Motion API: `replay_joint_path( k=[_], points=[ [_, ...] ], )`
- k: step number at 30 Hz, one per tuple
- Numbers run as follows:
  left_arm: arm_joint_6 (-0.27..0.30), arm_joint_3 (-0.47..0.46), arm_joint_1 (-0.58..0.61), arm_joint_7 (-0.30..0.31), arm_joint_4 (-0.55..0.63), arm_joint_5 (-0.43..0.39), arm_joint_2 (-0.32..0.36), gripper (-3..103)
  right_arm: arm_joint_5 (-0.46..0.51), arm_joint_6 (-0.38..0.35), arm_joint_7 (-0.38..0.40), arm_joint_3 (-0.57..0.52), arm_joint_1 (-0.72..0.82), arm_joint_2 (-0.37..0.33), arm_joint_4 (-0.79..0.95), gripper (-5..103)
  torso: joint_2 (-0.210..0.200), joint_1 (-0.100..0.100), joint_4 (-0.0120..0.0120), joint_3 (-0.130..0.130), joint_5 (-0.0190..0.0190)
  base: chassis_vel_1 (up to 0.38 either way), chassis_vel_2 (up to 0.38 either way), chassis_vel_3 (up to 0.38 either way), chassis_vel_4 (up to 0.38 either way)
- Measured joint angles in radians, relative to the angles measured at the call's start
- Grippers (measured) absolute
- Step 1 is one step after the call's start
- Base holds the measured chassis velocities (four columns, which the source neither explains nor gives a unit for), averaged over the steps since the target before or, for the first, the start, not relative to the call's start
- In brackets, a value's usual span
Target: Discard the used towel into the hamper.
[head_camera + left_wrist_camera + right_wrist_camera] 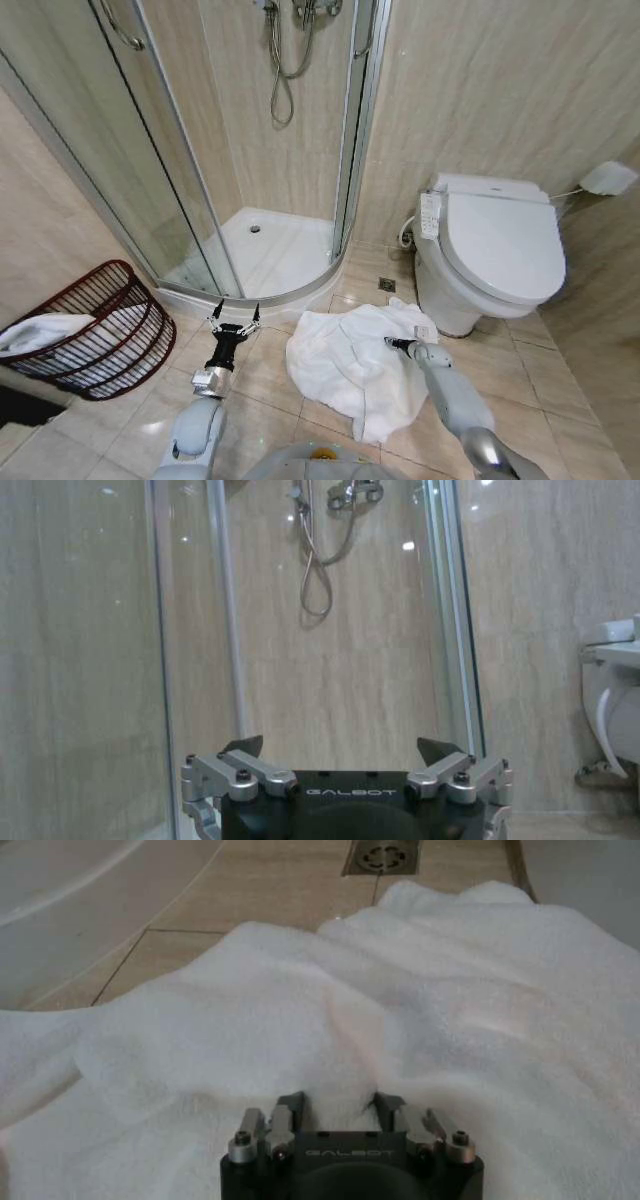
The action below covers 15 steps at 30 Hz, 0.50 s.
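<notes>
The right gripper (340,1102) presses into the towel (345,360), fingers narrowed on a fold to lift it; the left gripper (235,312), spread open, idles between towel and hamper (110,345).

colours noted, bathroom floor area
towel (345,365) plain white; hamper (110,335) dark reddish-brown openwork ribs, white cloth inside; floor (270,385) beige tile; toilet (495,250) white.
</notes>
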<state>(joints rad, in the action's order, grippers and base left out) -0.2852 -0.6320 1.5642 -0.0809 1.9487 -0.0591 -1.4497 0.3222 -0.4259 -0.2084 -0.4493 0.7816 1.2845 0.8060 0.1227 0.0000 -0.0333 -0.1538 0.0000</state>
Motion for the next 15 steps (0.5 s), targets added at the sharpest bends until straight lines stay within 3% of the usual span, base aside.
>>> replay_joint_path(
  k=[3, 7, 11, 15],
  points=[
    [0.0, 0.001, 0.0, 0.0, 0.0, 0.0, 0.001, 100, 0.003, 0.013, 0.004, -0.007, 0.0, 0.001, -0.008, 33, 0.0, 0.0, -0.0001, 0.0, 0.0001, 0.0, 0.0, 0.0, 0.0],
    [0.0, 0.003, -0.001, -0.001, -0.004, -0.001, 0.0, 100, 0.006, 0.017, 0.005, -0.012, -0.001, 0.001, -0.014, 27, 0.0, 0.0, -0.0001, 0.0, 0.0002, 0.0, 0.0, 0.0, 0.0],
    [-0.001, 0.008, -0.002, -0.003, -0.011, 0.002, -0.005, 100, 0.027, 0.03, 0.017, -0.02, -0.001, -0.001, -0.021, 7, 0.0, 0.0, -0.0002, 0.0, 0.0002, 0.0, 0.0, 0.0, 0.0],
    [-0.001, 0.011, -0.002, -0.004, -0.012, 0.003, -0.005, 100, 0.035, 0.048, 0.027, -0.025, -0.002, 0.0, -0.037, 3, 0.0, 0.0, -0.0001, 0.0, 0.0002, 0.0, 0.0, 0.0, 0.0]
  ],
)
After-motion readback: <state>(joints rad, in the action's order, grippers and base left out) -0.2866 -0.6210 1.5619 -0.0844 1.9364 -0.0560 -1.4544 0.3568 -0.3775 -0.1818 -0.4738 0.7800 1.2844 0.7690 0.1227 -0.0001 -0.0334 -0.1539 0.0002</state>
